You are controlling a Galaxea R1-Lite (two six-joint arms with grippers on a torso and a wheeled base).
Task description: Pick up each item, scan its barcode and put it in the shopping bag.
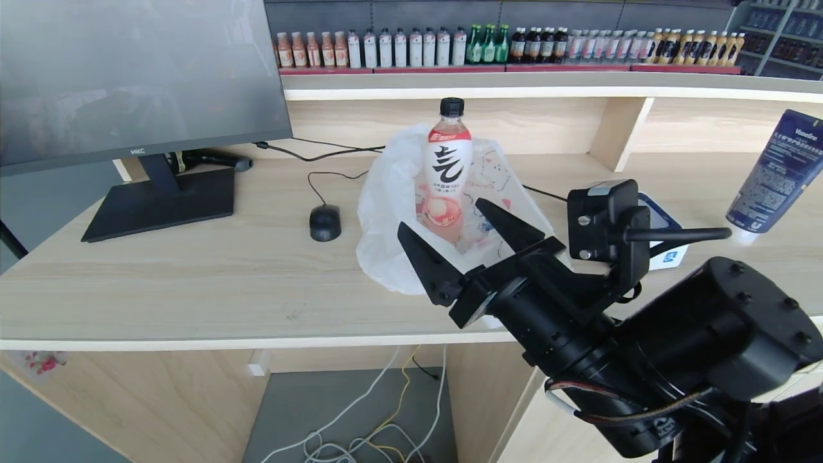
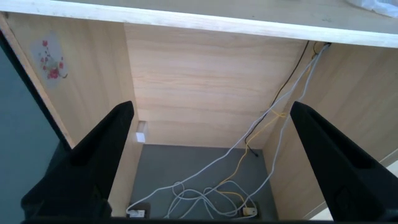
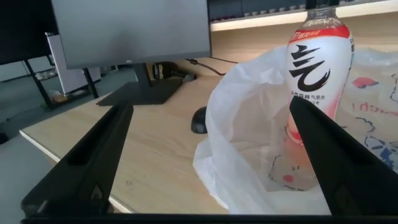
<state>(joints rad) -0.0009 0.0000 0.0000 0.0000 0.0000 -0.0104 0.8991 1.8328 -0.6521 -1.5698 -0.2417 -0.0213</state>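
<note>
A pink-and-white drink bottle with a black cap stands upright inside the white plastic shopping bag at the middle of the counter. The bottle and the bag show close in the right wrist view. My right gripper hangs open just in front of the bag, fingers spread, nothing between them. A dark blue tube stands at the counter's far right. My left gripper is open in front of the counter, facing the leg space with loose cables.
A monitor on its black stand fills the counter's left. A black mouse lies left of the bag, with a handheld scanner behind the stand. A blue-and-white box sits behind my right wrist. Bottles line the back shelf.
</note>
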